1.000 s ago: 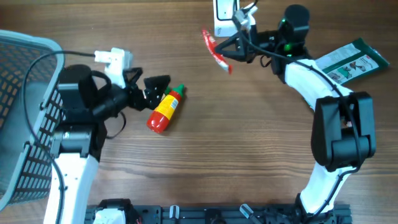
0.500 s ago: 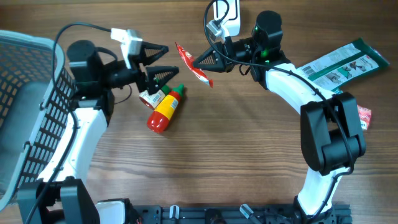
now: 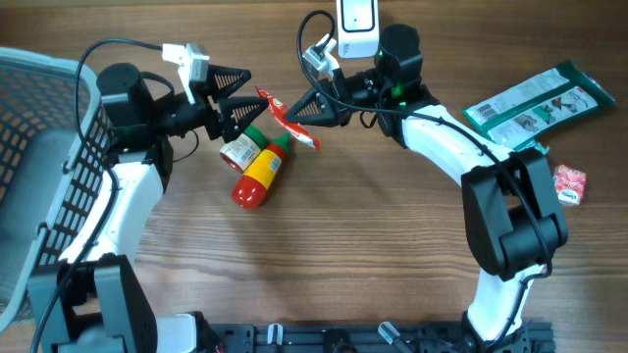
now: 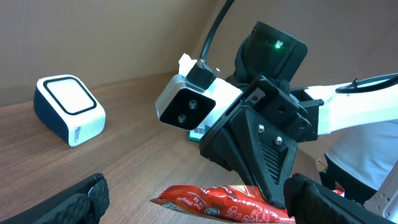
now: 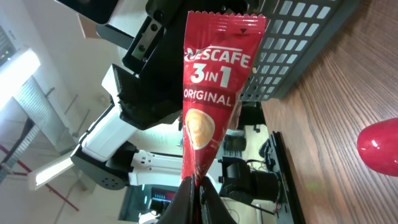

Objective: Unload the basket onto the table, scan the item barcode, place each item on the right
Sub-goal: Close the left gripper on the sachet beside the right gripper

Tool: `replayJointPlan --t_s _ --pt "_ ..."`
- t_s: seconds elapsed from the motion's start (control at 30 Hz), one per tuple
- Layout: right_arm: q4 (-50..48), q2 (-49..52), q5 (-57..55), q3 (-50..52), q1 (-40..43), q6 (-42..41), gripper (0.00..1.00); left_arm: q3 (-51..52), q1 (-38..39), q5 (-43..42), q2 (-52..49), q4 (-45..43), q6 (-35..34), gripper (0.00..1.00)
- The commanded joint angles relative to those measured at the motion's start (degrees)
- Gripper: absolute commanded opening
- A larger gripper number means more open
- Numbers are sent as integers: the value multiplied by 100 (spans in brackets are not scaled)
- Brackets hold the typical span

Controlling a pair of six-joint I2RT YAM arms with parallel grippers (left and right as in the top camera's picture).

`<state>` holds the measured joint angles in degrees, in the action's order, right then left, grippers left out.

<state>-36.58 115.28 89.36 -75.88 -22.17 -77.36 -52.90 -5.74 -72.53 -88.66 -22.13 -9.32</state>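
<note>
Wood-grain tabletop is seen from overhead, with a grey mesh basket at its left edge. A red sachet is held above the wood near the far side, clamped in the right gripper. Its long axis runs diagonally, and the upper-left end points into the left gripper, whose jaws are spread wide. A white scanner stands just behind the right arm. Below the sachet lie a red-and-yellow sauce bottle with a green cap and, touching it, a small round container. A green-and-white packet and a small red packet lie close together at the right.

From the left wrist, the sachet, glossy and crinkled, is seen lying crosswise between the two ribbed black pads; whether either pad is touched cannot be told. The scanner, a rounded white-topped box on a dark base, is seen at the left.

From the right wrist, the sachet is shown lengthwise up the frame, printed face to the camera, pinched around its middle, with the serrated end away. The basket and the left arm are seen behind it.
</note>
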Motion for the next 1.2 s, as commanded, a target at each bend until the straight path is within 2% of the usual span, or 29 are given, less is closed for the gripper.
replayJointPlan --t_s 0.0,0.2,0.53,0.7,0.73,0.77,0.87,0.9,0.93,1.03,1.07,1.1,1.17 --pt "0 33 367 22 -66 -39 4 -35 -11 -31 -138 -17 -15 92" --pt "2 33 367 22 -70 -39 4 -35 -11 -157 -492 -39 -13 87" --pt "-9 33 367 22 -114 -35 4 -35 151 -162 -501 -157 -13 89" --pt "-197 33 367 22 -179 -17 4 -35 151 -660 -501 -400 -22 88" --pt "-278 33 365 22 -192 -24 4 -35 151 -693 -501 -450 -146 59" --pt "-278 33 365 22 -192 -24 4 -35 151 -693 -501 -448 -146 46" --pt "-278 33 365 22 -188 -24 4 -35 144 -691 -501 -448 -212 13" --pt "-278 33 365 22 -181 -24 4 -35 144 -688 -501 -452 -304 6" --pt "-278 33 365 22 -179 -24 4 -35 144 -680 -501 -472 -448 4" --pt "-282 33 365 22 -175 -33 4 -35 138 -647 -501 -468 -662 4" --pt "-284 33 365 22 -175 -37 4 -35 133 -649 -501 -468 -662 25" --pt "-284 33 365 22 -175 -35 4 -35 129 -647 -501 -472 -658 69" --pt "-286 33 365 22 -175 -33 4 -35 70 -660 -501 -516 -658 80"
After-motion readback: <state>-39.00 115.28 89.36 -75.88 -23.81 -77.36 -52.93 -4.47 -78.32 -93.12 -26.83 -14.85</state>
